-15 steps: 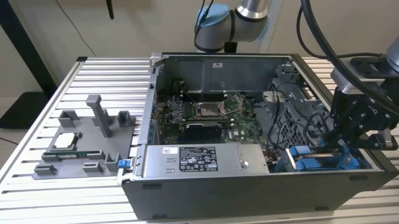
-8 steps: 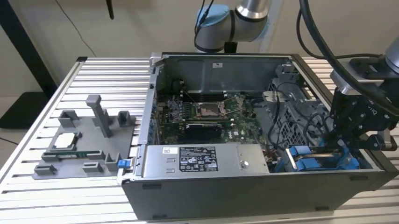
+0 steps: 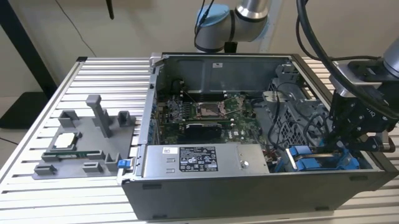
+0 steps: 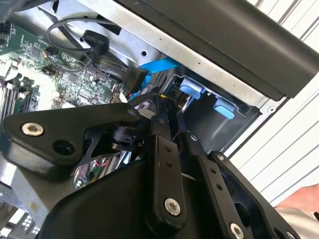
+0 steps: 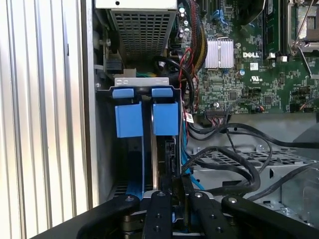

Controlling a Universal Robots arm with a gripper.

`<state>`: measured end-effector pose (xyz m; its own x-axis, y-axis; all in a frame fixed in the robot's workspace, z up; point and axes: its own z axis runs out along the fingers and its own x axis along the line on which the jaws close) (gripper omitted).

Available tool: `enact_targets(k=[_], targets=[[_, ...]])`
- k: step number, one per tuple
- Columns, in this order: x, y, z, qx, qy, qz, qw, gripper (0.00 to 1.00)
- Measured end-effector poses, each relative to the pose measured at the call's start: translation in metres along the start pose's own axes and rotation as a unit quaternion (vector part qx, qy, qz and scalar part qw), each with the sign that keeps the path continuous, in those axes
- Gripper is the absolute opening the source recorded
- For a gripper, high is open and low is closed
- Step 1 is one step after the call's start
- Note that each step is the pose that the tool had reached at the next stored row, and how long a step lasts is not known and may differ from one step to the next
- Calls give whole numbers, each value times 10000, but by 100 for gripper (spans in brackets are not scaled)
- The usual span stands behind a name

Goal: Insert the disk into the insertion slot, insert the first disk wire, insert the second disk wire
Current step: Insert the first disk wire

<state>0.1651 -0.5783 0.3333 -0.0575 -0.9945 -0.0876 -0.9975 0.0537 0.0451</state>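
The insertion slot [image 5: 144, 87] is a grey metal bay with two blue latch tabs [image 5: 165, 118] in the open computer case's front corner, at the exterior view's right [image 3: 315, 163]. The disk [image 5: 167, 159] sits edge-on inside it, a blue carrier rail [image 5: 133, 184] beside it. My gripper [image 5: 177, 183] hangs right over the bay [image 3: 350, 150], its fingers [image 5: 159, 199] close together, beside a thin blue disk wire [image 5: 186, 172]. In the second wrist view the gripper [image 4: 172, 112] points at the tabs [image 4: 224, 107]. The blue wire [image 4: 159, 64] and a loose black connector [image 4: 135, 78] lie beside it.
Motherboard [image 3: 206, 112] fills the case floor. The grey power-supply box [image 3: 199, 161] lies along the front wall. A perforated cage [image 5: 142, 30] and thick black cables [image 5: 234, 164] crowd the bay. Grey fixture with parts [image 3: 81, 149] stands on the slatted table at the exterior view's left.
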Motion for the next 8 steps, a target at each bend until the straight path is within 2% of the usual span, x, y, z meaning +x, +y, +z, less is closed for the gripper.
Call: enact_targets(k=[3, 4, 8], targets=[[0, -3, 17, -2, -8, -1, 10000, 0], [1, -3, 20, -3, -9, -1, 10000, 100], [1, -3, 15, -4, -5, -1, 10000, 100]])
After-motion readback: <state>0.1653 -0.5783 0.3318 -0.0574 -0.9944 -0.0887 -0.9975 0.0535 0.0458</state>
